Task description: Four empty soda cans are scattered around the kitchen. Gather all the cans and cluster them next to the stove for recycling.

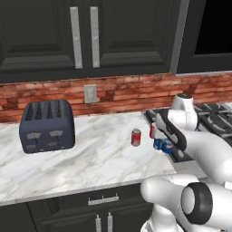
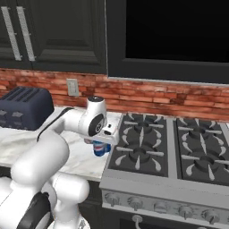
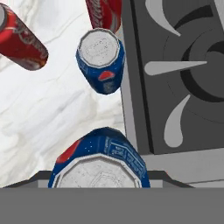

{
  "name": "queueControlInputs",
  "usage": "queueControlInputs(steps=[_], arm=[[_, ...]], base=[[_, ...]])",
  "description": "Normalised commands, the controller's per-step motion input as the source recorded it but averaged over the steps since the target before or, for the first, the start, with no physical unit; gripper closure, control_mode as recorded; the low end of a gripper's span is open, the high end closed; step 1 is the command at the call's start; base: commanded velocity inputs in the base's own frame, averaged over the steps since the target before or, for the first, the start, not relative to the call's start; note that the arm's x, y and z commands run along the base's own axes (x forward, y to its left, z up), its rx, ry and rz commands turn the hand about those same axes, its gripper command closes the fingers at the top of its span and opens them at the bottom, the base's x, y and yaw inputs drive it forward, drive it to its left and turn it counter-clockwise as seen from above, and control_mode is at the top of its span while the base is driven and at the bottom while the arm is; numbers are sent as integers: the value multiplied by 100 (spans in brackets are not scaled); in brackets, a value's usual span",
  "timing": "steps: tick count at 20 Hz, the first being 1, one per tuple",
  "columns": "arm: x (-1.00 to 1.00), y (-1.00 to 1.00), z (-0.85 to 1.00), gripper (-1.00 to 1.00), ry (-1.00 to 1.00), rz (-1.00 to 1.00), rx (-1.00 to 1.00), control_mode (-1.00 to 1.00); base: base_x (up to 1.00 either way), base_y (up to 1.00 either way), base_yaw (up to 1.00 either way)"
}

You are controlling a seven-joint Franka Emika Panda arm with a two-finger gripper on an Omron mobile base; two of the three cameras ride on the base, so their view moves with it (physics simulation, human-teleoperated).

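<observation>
My gripper [image 2: 102, 144] points down at the counter beside the stove [image 2: 170, 147], shut on a blue soda can [image 2: 101, 150] that is held upright in the air by the stove's left edge. Its silver top sits close under the hand [image 3: 100, 168]; the fingertips themselves are hidden. A second blue can [image 3: 100, 61] stands just beyond it, against the stove edge [image 1: 157, 144]. One red can [image 3: 103, 13] stands further back by the stove and is partly behind my arm [image 1: 152, 130]. Another red can [image 1: 136, 137] stands a little to the left on the marble [image 3: 22, 39].
A dark blue-grey toaster [image 1: 46, 125] sits at the counter's left, by the brick wall with its outlet [image 1: 90, 94]. Bare marble counter [image 1: 90, 158] lies between toaster and cans. Black burner grates [image 2: 143, 143] cover the stove top; knobs [image 2: 134, 202] line its front.
</observation>
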Motion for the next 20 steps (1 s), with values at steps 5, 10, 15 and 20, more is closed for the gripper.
queueControlInputs(steps=[5,10,15,20], arm=[[20,-1,-23,100,0,1,0,-100],[24,0,-20,100,0,0,0,-100],[15,0,-15,100,2,0,0,-100],[3,0,-18,100,4,0,0,-100]], base=[[0,0,0],[0,0,0],[0,0,0],[0,0,0]])
